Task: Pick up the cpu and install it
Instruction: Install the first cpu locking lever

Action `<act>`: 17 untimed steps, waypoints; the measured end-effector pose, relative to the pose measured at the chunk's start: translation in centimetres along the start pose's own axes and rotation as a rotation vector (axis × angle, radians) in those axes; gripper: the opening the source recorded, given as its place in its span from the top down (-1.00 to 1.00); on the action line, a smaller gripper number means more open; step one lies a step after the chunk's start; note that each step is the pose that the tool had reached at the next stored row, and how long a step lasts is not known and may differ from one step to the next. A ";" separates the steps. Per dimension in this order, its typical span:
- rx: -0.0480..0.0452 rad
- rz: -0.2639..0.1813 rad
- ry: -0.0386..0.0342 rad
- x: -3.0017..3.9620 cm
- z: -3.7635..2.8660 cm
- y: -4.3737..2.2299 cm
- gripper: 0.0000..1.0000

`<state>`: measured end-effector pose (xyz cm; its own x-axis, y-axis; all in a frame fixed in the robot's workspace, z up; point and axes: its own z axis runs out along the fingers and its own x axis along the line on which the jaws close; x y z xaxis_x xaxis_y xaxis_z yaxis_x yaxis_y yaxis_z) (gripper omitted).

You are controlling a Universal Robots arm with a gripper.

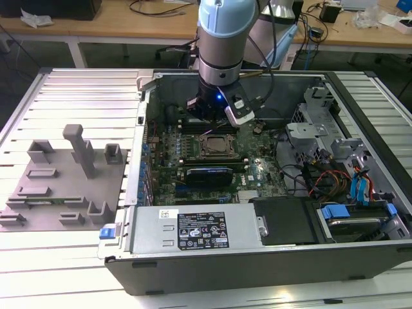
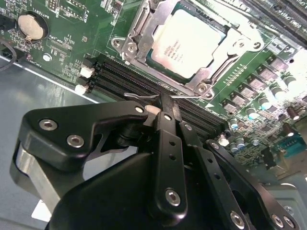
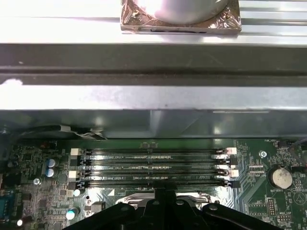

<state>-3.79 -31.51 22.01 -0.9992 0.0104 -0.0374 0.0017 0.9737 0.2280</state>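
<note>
The cpu (image 2: 187,42), a flat square chip with a silvery-white top, lies in the socket frame (image 2: 136,36) on the green motherboard (image 2: 72,24). In the exterior view the cpu (image 1: 215,147) sits mid-board inside the open computer case. My gripper (image 2: 164,101) hangs just above the memory slots (image 2: 120,74) beside the socket. Its black fingers (image 2: 169,143) are shut together with nothing between them. A thin metal lever (image 2: 139,96) lies right by the tip. From outside, the gripper (image 1: 215,119) stands over the far edge of the socket.
A grey plastic tray (image 1: 58,187) with upright posts lies on the ribbed table at the exterior view's left. Case walls (image 3: 153,98) ring the board, with the power supply (image 1: 199,232) in front and drive bays with cables (image 1: 335,174) at the exterior view's right.
</note>
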 end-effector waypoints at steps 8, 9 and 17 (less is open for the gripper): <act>-0.0004 -0.006 -0.0227 0.07 0.23 -0.04 0.79; -0.0004 -0.006 -0.0243 0.07 0.26 -0.05 0.79; -0.0001 -0.007 -0.0278 0.07 0.30 -0.06 0.79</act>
<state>-3.85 -31.50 21.70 -0.9978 0.0099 -0.0661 -0.0054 0.9737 0.2277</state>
